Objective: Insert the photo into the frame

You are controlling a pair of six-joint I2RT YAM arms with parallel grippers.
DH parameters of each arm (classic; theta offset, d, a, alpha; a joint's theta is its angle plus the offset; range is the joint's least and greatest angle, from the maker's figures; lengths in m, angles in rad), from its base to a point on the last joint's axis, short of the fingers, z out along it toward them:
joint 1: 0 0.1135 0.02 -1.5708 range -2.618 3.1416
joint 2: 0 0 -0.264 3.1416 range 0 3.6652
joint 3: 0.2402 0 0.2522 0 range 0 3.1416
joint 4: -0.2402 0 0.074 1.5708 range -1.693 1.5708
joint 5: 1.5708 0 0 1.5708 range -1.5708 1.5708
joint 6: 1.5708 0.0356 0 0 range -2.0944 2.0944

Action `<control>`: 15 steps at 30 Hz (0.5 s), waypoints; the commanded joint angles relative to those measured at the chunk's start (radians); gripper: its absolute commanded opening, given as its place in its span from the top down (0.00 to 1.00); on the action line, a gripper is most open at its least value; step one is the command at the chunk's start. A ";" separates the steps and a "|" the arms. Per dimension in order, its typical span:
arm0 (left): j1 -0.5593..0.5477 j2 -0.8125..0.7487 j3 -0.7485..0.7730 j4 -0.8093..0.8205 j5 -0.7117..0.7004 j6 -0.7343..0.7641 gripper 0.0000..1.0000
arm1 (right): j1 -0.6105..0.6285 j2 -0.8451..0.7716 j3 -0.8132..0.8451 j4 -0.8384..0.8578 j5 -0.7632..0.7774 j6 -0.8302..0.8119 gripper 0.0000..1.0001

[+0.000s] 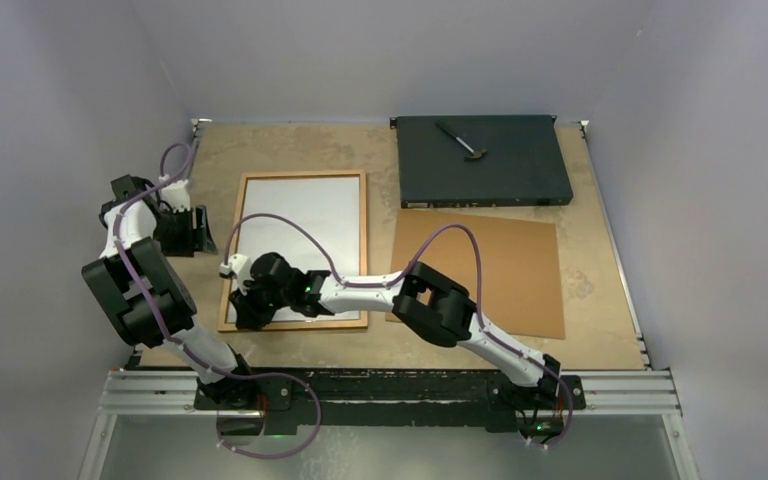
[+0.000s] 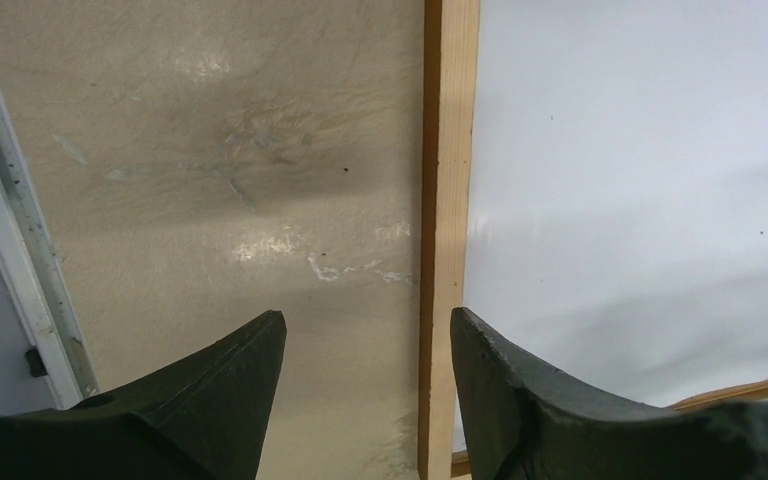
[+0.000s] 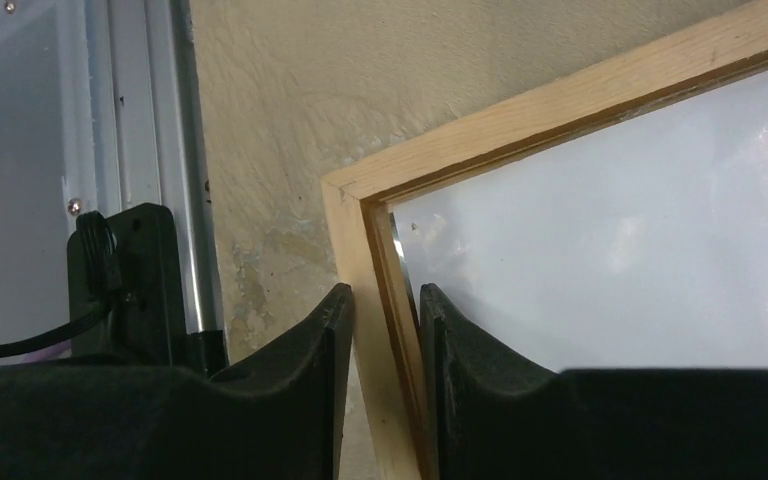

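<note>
Right tool is pinched narrow on the thin orange-brown wooden frame, left tool spread wide, empty; the white-backed rectangular photo could be shifted if the frame's yanked.

White arm links, bulky black joints — looping purple cables — dark tapered jaws.

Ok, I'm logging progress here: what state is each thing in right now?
photo: white back up, lying in the frame
frame: lying flat
hardboard sheet: lying flat, right of frame
left end effector: open, beside frame's left rail
right end effector: closed on frame's corner rail
</note>
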 commanded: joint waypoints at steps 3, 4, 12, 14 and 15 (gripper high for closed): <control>0.008 -0.005 0.063 -0.030 -0.042 0.018 0.39 | -0.042 -0.001 -0.042 -0.011 -0.036 0.003 0.68; 0.008 -0.009 0.060 -0.030 -0.044 0.018 0.39 | -0.046 -0.011 -0.059 -0.002 -0.036 0.007 0.68; 0.008 -0.019 0.038 -0.019 -0.052 0.028 0.40 | -0.060 -0.054 -0.083 0.032 -0.031 0.024 0.67; 0.008 -0.017 0.035 -0.017 -0.047 0.030 0.40 | -0.063 -0.056 -0.079 0.027 -0.016 0.024 0.67; 0.008 -0.015 0.035 -0.016 -0.044 0.030 0.40 | -0.066 -0.053 -0.073 0.020 -0.013 0.022 0.67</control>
